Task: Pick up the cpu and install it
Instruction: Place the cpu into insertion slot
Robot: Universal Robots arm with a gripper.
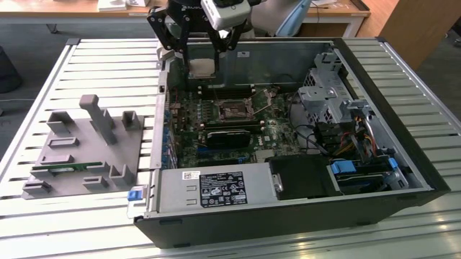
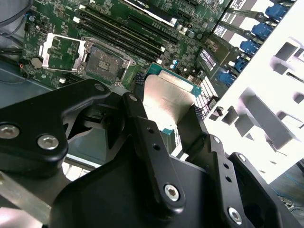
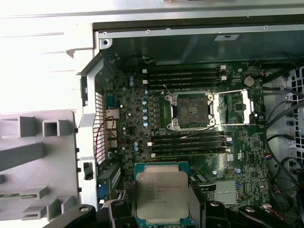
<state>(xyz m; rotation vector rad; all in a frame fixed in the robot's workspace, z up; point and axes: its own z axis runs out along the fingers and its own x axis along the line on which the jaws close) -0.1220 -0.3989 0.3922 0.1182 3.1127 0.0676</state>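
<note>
My gripper point(image 1: 202, 60) is shut on the cpu point(image 1: 201, 68), a flat square chip with a silver top, and holds it in the air over the far end of the open computer case. In both wrist views the cpu point(image 3: 161, 194) point(image 2: 167, 94) sits between two black fingers point(image 2: 137, 113). The motherboard socket point(image 3: 190, 110) point(image 1: 234, 111) lies beyond it with its metal frame point(image 3: 232, 107) swung open and the contact field bare. The cpu is apart from the socket, well above the board.
Memory slots point(image 3: 187, 141) flank the socket. A black cooler block point(image 1: 226, 137), the power supply point(image 1: 216, 189), drive cage point(image 1: 327, 91) and cables point(image 1: 357, 143) crowd the case. At the exterior view's left, a grey holder fixture point(image 1: 86, 156) with a green memory stick point(image 1: 65, 168) rests on the slatted table point(image 1: 108, 59).
</note>
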